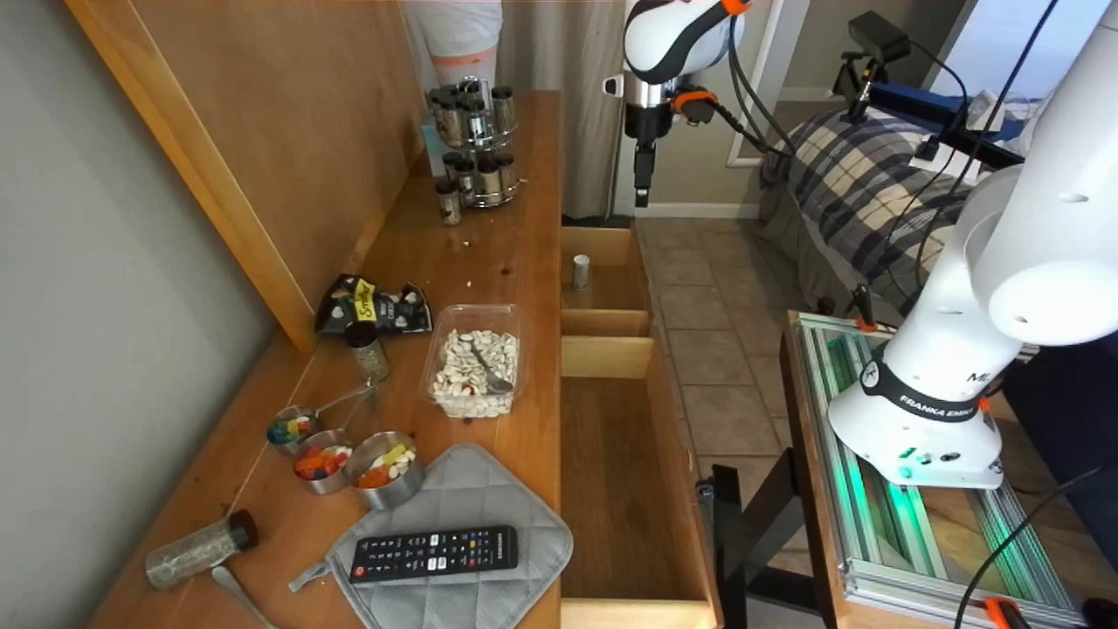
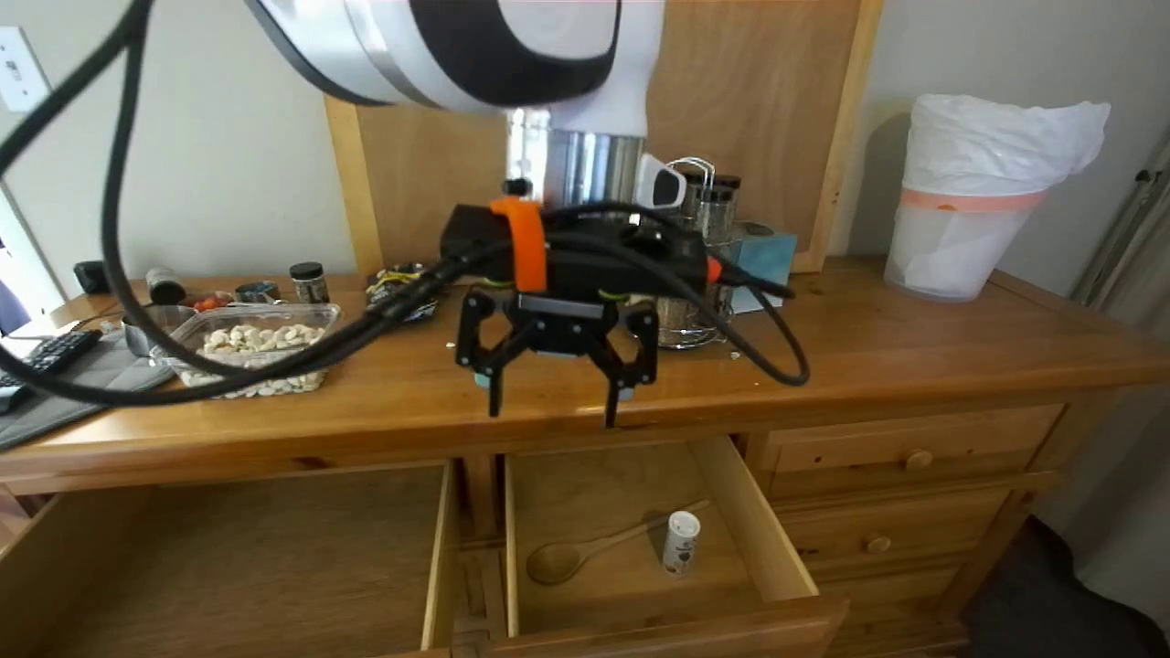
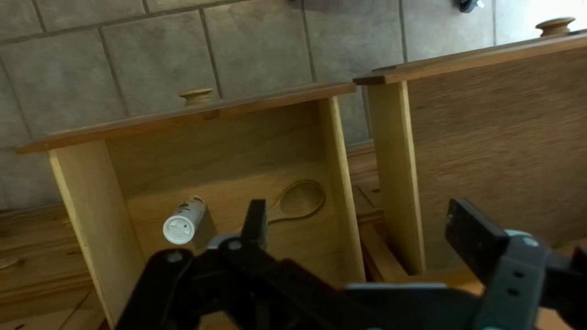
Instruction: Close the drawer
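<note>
The drawer, a small light-wood box with a thin pale rim, is pulled open. It shows in both exterior views (image 1: 616, 279) (image 2: 631, 599) and in the wrist view (image 3: 220, 156). Its round wooden knob (image 3: 196, 97) faces the tiled floor. A white canister (image 2: 681, 544) and a wooden spoon (image 2: 556, 562) are inside it. My gripper (image 2: 553, 411) is open and empty, fingers pointing down. It hangs above the drawer, apart from it, and shows also in an exterior view (image 1: 644, 196). In the wrist view its fingers (image 3: 357, 215) hide the drawer's back part.
A bigger, deeper drawer (image 1: 620, 489) beside it also stands open. The dresser top (image 2: 823, 347) carries a spice rack (image 1: 476, 144), a tub of white pieces (image 1: 476, 367), a snack bag (image 1: 376, 306), metal cups, and a remote (image 1: 434, 553) on a grey pad. Cables hang from the arm.
</note>
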